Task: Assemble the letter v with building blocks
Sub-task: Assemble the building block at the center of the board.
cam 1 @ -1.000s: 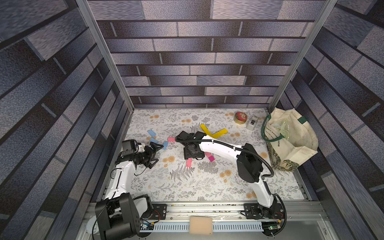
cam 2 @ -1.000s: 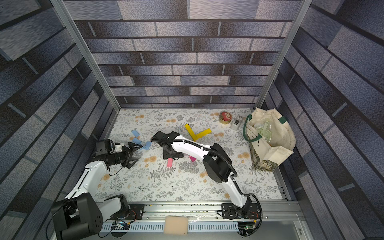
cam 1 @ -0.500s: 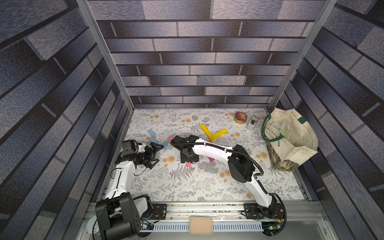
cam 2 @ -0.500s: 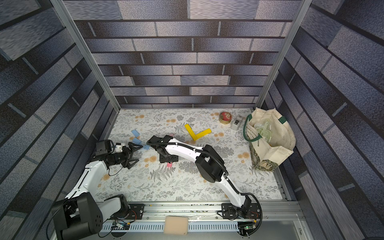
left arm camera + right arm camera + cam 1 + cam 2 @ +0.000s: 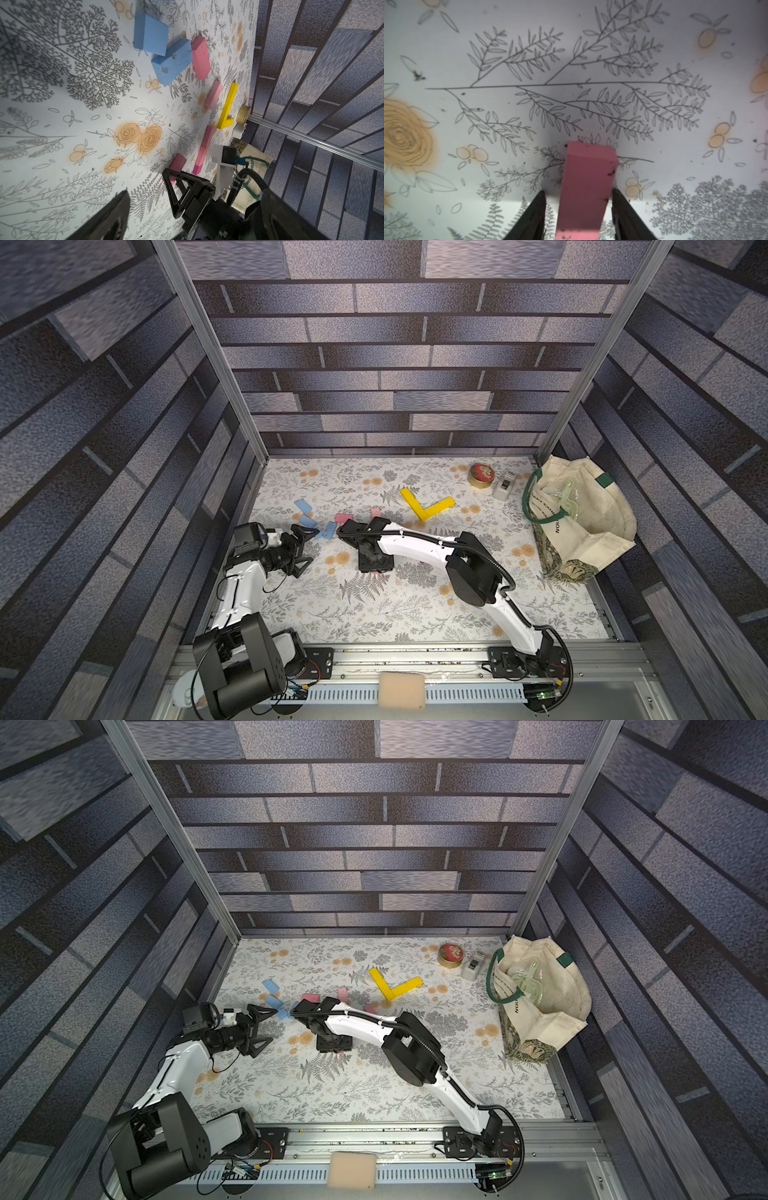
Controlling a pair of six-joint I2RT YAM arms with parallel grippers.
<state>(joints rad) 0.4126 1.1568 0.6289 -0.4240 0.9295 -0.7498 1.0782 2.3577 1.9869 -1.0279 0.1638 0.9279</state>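
Right end effector (image 5: 578, 191) lowered — perhaps loosely straddling block (image 5: 588, 166).

Blue bricks (image 5: 308, 520) stand just beyond left gripper (image 5: 311, 546); nearer mat (image 5: 374, 614) seemingly open

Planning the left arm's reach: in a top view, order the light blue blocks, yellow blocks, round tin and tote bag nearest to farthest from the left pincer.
1. The light blue blocks, beside the left pincer.
2. The yellow blocks, mid-table.
3. The red-and-gold tin, back right.
4. The tote bag, far right edge.
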